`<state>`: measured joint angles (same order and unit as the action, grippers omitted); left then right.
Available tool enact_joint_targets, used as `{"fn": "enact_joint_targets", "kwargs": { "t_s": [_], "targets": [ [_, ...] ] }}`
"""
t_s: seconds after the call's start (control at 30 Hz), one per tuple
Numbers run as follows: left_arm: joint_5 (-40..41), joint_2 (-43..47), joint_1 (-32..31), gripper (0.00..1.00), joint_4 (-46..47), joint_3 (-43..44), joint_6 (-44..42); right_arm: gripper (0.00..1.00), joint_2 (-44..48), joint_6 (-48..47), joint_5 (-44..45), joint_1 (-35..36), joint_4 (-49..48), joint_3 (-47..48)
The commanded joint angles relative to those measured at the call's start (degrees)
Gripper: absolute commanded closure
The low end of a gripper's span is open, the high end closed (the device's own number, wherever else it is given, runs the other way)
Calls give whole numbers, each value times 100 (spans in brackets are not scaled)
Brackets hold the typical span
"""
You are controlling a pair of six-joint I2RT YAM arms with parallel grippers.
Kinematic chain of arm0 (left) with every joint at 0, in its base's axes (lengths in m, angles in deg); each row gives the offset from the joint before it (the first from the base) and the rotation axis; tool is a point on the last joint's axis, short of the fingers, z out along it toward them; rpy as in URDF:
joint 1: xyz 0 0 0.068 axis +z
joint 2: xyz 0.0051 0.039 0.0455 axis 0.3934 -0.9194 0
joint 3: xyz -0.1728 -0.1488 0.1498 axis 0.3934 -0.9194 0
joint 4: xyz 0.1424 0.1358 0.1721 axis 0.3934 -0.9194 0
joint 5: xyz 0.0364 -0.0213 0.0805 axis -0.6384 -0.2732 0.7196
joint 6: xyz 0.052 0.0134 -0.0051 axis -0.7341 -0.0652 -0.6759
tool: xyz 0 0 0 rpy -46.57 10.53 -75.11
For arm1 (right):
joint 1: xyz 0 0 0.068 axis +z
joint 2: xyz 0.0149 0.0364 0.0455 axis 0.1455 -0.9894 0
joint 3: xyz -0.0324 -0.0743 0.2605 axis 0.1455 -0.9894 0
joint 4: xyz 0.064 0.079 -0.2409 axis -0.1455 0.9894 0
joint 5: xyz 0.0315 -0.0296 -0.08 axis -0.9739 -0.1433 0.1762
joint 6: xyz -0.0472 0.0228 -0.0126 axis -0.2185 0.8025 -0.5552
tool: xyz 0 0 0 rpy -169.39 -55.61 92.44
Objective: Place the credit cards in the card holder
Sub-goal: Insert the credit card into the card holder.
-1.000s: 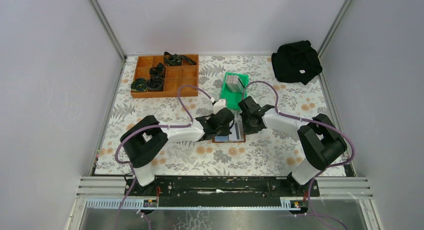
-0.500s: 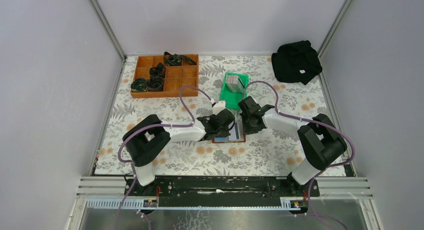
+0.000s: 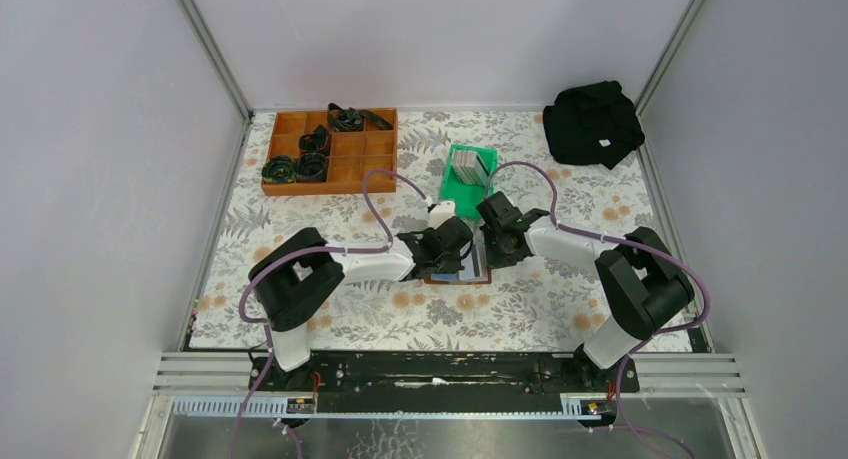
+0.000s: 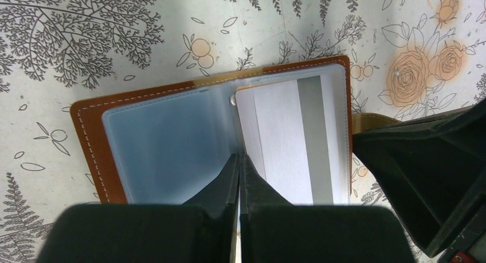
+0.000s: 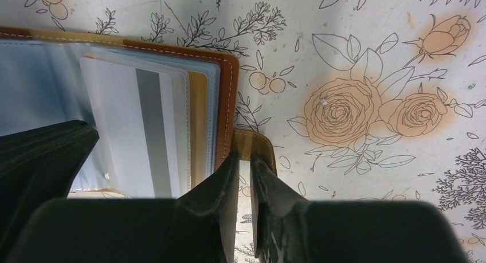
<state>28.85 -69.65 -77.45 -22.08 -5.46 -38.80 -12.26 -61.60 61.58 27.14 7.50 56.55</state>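
The brown card holder [image 3: 447,276] [image 4: 87,138] lies open on the floral cloth. A white-grey credit card [image 4: 286,142] [image 5: 143,131] with a silver stripe sits in its right clear sleeve. My left gripper [image 4: 239,156] [image 3: 464,258] is shut, its tips on the sleeves at the holder's middle fold, beside the card's left edge. My right gripper [image 5: 245,155] [image 3: 489,253] has its tips at the tan snap tab [image 5: 256,141], jaws a narrow slit apart, with only cloth showing in the gap. More grey credit cards [image 3: 470,163] stand in the green bin.
A green bin [image 3: 455,189] stands just behind the grippers. At the back left is a wooden compartment tray [image 3: 350,167] with black coiled items. A black cloth bundle [image 3: 593,124] lies at the back right. Grey walls close in the cloth-covered table.
My left arm has edged slightly to the right, toward the holder. The right arm and the holder have not moved.
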Motion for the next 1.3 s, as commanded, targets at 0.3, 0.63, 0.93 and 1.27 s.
{"fn": "enact_joint_targets", "kwargs": {
  "t_s": [0.3, 0.63, 0.93, 1.27],
  "targets": [
    [4, -35, -142, 100, 313, 240, -62, 80, -149, 20, -179, -16, -192, -184],
    [613, 384, -153, 100, -160, 42, 140, 79, 140, 55, 85, -43, -112, -162],
    [812, 901, -153, 100, -222, -307, 253, 73, 435, 97, 135, -44, 109, 150],
    [1125, 1826, -155, 99, -672, -488, 237, 63, 748, 174, 32, -24, 542, 1066]
  ]
}}
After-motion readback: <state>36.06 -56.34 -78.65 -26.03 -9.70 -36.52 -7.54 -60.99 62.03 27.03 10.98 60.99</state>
